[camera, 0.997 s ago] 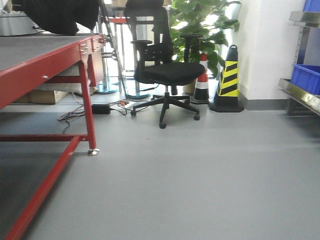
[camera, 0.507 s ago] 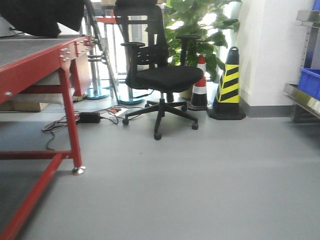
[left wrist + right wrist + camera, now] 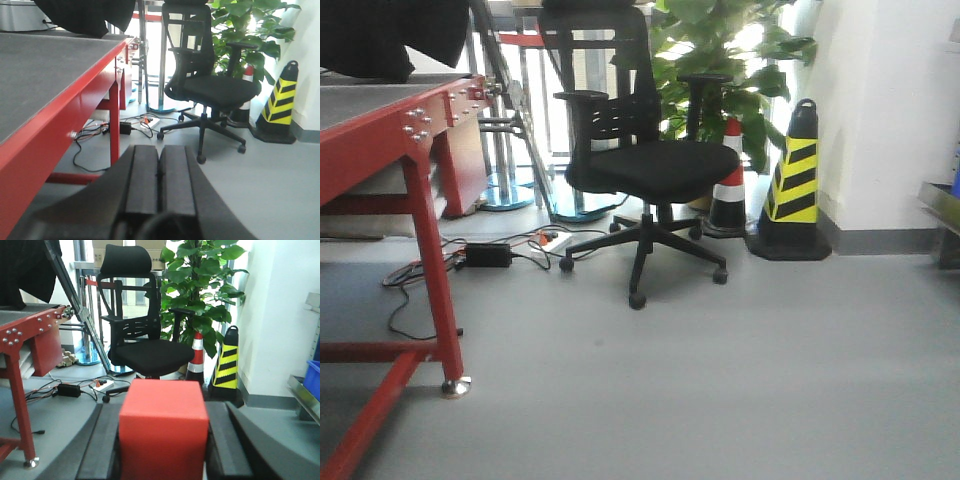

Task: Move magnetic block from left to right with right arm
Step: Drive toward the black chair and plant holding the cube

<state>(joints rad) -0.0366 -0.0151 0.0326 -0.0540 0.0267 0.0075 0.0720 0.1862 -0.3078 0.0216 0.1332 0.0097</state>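
Observation:
In the right wrist view the magnetic block (image 3: 164, 430), a plain bright red cube, fills the space between the two black fingers (image 3: 105, 445) of my right gripper (image 3: 165, 412), which is shut on it and holds it in the air above the grey floor. My left gripper (image 3: 159, 165) shows in the left wrist view with its two black pads pressed flat together and nothing between them, beside the red table (image 3: 55, 107). The front view shows neither gripper nor the block.
A red-framed table (image 3: 415, 125) with a grey top stands at the left. Ahead are a black office chair (image 3: 645, 160), a potted plant (image 3: 720, 50), a striped cone (image 3: 798, 180), a red-white cone (image 3: 727, 190) and floor cables (image 3: 470, 255). A steel shelf with a blue bin (image 3: 312, 380) is at the right.
The front view has shifted: the red table slid left and nearer, the chair grew, the cones moved slightly right and grew, and the shelf with the blue bin has almost left the frame.

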